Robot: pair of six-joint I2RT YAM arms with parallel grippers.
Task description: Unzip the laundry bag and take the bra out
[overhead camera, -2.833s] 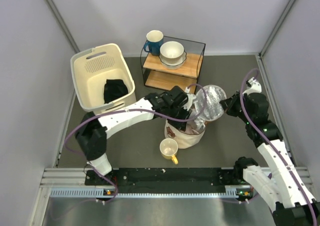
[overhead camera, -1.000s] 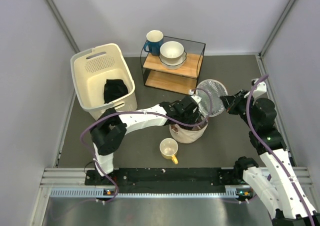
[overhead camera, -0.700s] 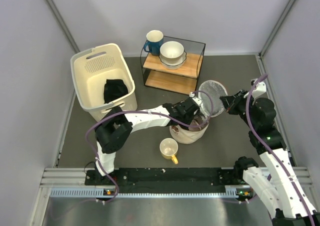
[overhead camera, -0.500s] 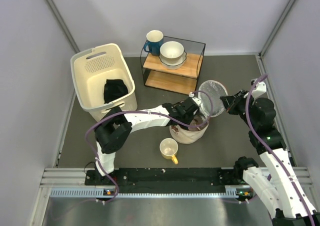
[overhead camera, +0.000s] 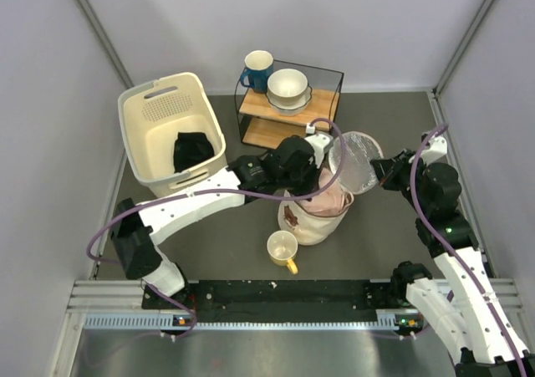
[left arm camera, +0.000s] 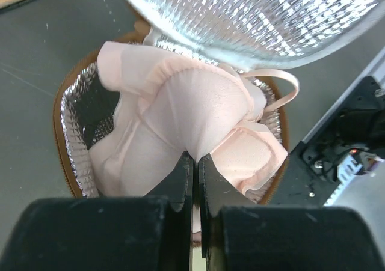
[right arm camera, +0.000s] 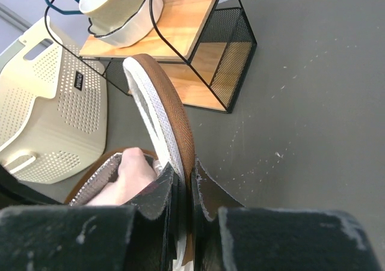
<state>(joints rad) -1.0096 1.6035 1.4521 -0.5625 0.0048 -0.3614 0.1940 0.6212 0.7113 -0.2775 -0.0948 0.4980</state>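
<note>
At my far left the cream basket stood against the wall, with a strip of bare tabletop between it and the laundry bag. My left jaws were pinched tight on a fold of the bra. Its pink cups bulged above the bag's brown rim while its lower part lay inside the silver lining. A yellow mug sat just before the bag. My right jaws clamped the rim of the lid, standing on edge near the wire shelf, with grey tabletop beyond it.
</note>
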